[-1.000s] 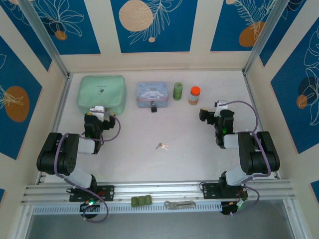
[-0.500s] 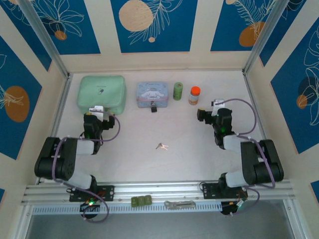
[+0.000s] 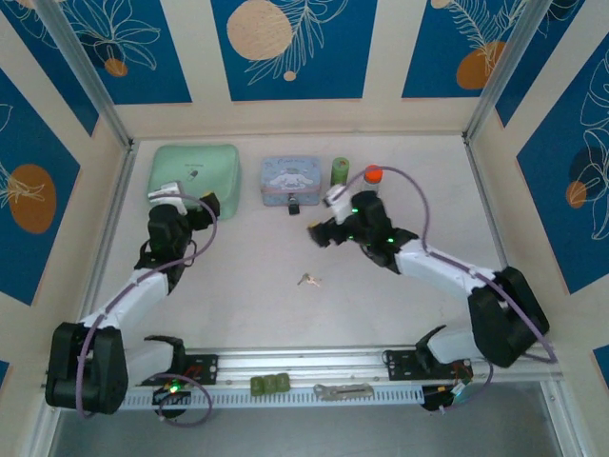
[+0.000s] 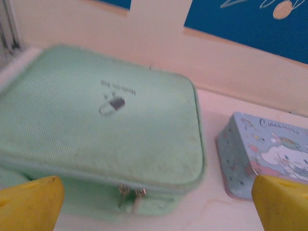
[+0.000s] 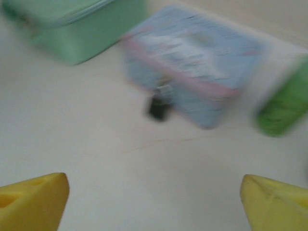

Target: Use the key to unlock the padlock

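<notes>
1. Key (image 3: 307, 280) lies flat on the bench (image 3: 400, 305); tiny, thin, likely slippery, so pinch its ring end.
2. Padlock (image 3: 294, 207) hangs at the blue tin (image 3: 290, 176) front, probably light.
3. Left gripper (image 4: 154, 202) and right gripper (image 5: 154, 202) gape wide, empty.

Padlock (image 3: 294, 206): one. Key (image 3: 306, 280): one set. Pale blue tin (image 3: 291, 178): one. Mint-green pouch (image 3: 193, 174): one. Green roll (image 3: 340, 171): one. Orange-capped jar (image 3: 372, 175): one. Hands: two, left hand (image 4: 156, 204), right hand (image 5: 154, 202).
</notes>
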### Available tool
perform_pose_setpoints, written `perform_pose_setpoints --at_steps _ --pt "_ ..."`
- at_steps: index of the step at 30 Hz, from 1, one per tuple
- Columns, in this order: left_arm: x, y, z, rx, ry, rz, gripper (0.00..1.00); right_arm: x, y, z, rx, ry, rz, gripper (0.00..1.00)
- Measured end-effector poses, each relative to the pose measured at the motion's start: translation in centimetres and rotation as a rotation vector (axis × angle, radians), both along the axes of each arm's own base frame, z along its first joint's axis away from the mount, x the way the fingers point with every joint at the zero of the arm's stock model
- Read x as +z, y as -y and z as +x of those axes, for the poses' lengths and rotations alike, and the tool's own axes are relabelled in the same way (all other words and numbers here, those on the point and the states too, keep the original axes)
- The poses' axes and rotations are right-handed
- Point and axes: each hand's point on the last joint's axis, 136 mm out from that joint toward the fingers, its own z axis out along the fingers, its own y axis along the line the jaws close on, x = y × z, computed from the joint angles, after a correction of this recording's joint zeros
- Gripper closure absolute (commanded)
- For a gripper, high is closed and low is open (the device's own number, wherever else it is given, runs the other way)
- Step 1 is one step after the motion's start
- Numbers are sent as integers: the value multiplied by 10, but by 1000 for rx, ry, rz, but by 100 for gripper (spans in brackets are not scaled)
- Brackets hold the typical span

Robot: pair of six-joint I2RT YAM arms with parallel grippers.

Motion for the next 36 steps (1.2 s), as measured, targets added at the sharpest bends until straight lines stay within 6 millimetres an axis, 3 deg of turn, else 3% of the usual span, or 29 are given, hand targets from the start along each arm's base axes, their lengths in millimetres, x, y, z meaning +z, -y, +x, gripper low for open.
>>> perform_pose_setpoints --at_steps 3,7,10,16,22,26,32,36 --pt "-12 3 -6 5 -57 -73 1 -20 -42 -24 178 -124 -99 25" --pt "-18 3 -13 21 -94 -127 1 -47 -63 -35 281 -311 -235 33" --pt "-19 3 -14 30 -101 -150 1 -72 -62 -44 314 -442 -345 40" --pt "-27 6 -12 26 -123 -189 1 -118 -41 -76 337 -682 -522 41" --pt "-35 10 -13 21 -144 -221 1 -123 -32 -95 351 -755 -573 44" --pt "-34 10 -13 22 -144 -234 1 -132 -27 -107 349 -790 -588 51" --pt "-30 12 -14 21 -134 -264 1 -135 -31 -109 314 -798 -561 73" --pt "-28 18 -17 0 -135 -311 0 -136 -32 -104 258 -800 -533 93"
